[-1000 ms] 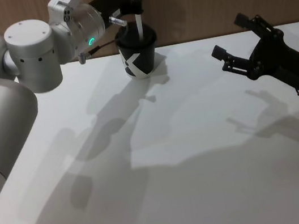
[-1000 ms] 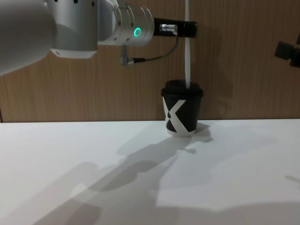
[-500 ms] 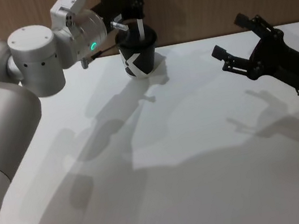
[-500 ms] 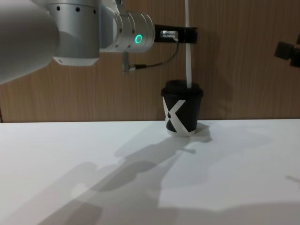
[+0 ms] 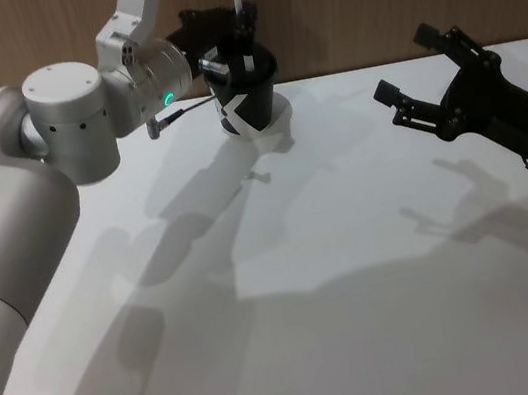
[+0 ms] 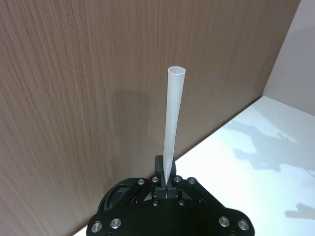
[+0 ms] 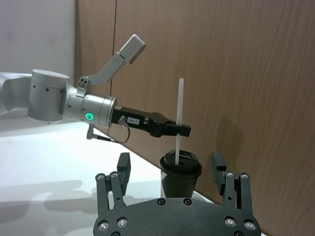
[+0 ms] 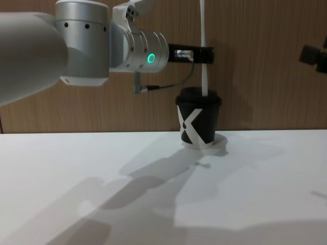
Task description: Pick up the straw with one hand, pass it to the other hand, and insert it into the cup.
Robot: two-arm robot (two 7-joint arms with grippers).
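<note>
Top of straw (image 8: 204, 30) cut off by upper edge in head and chest views; lower end hidden inside cup (image 8: 198, 120) lid. Chest view's right edge cuts off most of right gripper (image 8: 317, 53). Cup base hidden behind it in right wrist view.

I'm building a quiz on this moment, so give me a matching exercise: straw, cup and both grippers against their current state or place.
1 straw
2 cup
3 left gripper
4 right gripper

A open, apart from the cup
B shut on the straw above the lid
C upright, lower end meeting the lid
D standing by the wooden wall

Pairs: 1-C, 2-D, 3-B, 4-A
</note>
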